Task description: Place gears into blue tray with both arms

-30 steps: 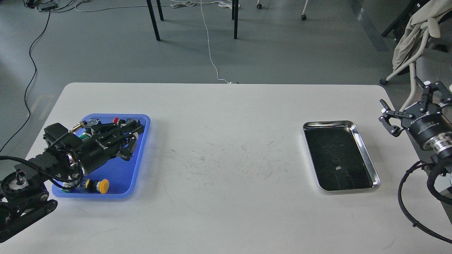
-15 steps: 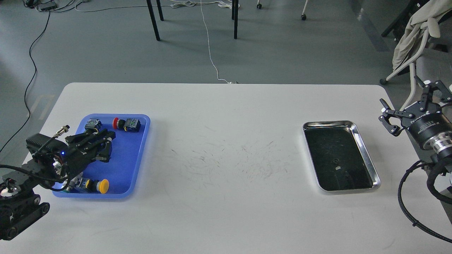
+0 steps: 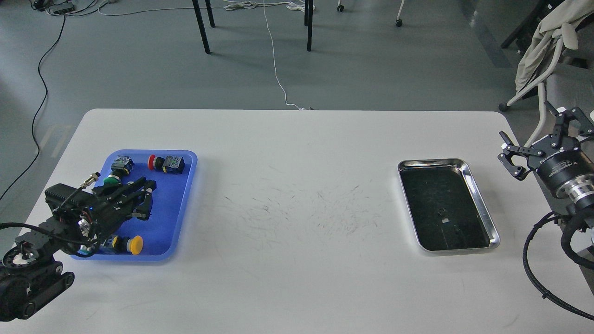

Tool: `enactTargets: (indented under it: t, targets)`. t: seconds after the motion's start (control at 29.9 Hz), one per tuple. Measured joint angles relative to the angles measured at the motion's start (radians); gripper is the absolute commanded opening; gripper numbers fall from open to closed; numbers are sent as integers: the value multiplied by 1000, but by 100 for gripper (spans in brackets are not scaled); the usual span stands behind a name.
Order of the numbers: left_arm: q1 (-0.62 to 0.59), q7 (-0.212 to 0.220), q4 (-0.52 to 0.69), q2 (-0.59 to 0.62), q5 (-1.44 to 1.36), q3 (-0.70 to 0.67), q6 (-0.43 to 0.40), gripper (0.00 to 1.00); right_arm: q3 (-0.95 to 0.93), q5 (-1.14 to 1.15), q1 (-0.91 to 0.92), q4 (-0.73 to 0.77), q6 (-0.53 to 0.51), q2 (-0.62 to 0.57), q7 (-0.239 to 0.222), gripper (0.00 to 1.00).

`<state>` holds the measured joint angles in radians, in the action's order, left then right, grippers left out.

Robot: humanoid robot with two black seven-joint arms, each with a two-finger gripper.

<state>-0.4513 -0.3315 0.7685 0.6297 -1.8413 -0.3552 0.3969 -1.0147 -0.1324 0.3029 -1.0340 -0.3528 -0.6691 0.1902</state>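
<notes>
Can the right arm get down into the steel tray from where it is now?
Probably yes: the right gripper hangs open just beside the steel tray, with nothing between them.

Grey floor, trailing cables

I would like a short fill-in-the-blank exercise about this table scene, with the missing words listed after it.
1. The left gripper hovers over the ____ tray.
2. The push-button switch at the near end of that tray has a ____ cap.
3. The steel tray lies nearer to the ____ gripper.
4. Both trays rest on a ____ table.

Missing words: blue; yellow; right; white
</notes>
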Motion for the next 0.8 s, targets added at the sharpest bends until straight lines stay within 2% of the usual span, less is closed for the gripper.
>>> enactTargets:
  t: [0.07,0.2,0.33,0.5,0.8]
  targets:
    - [-2,0,0,0,14,6,4,84,-1,0,1,0,0,0,0,95]
    - [-8,1,10,-2,66,8,7,96,-1,0,1,0,0,-1,0,95]
    - [-25,7,39,-3,116,3,8,98,-2,-1,2,0,0,-1,0,95]
    - [-104,18,134,34,231,-4,7,98,-3,-1,7,-4,2,-4,0,95]
    - [-323,83,246,27,616,-6,-8,98,5,50,46,-19,4,-38,-22,95]
